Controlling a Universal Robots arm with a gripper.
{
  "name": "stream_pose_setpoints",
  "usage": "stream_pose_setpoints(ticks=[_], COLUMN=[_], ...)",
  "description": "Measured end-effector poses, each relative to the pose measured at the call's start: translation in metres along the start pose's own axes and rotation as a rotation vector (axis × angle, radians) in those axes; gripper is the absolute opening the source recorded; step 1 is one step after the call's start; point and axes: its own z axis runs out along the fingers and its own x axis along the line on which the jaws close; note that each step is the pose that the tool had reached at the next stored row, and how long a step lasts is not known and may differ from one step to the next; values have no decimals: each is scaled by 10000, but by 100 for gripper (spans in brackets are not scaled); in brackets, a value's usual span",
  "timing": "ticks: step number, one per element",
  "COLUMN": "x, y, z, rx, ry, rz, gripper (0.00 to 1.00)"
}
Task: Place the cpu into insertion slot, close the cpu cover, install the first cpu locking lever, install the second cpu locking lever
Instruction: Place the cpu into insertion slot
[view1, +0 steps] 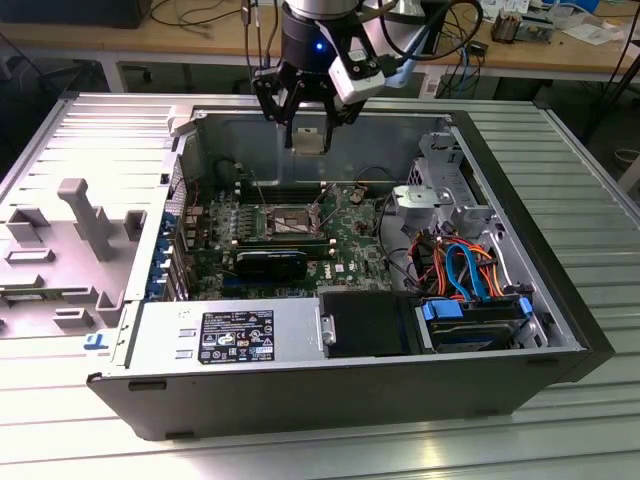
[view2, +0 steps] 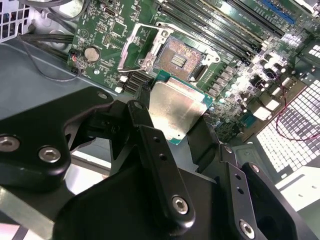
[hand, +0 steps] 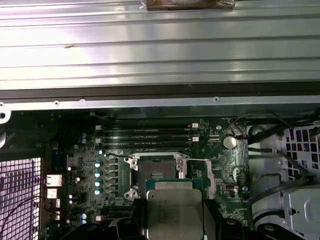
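over the open case (view1: 300, 390), arm (view1: 305, 40) pointing down, hand (view1: 307, 130) grasping the cpu (view2: 177, 107) above the insertion slot (view2: 180, 55)

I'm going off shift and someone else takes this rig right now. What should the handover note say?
Gripper: shut on the cpu, holding it by its edges above the motherboard inside the open computer case.
Insertion slot: bare, nothing seated in it; the cpu hangs clear of it.
Cpu cover: swung open.
Done: cpu is in the grip, over the board.
Left: seating the cpu, closing the cover, both locking steps.
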Motion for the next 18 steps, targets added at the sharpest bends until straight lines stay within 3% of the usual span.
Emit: stream_pose_setpoints(ticks=[18], x=[6], y=[-44], z=[65], rx=[75], ry=[-1], rz=[2], gripper=[54])
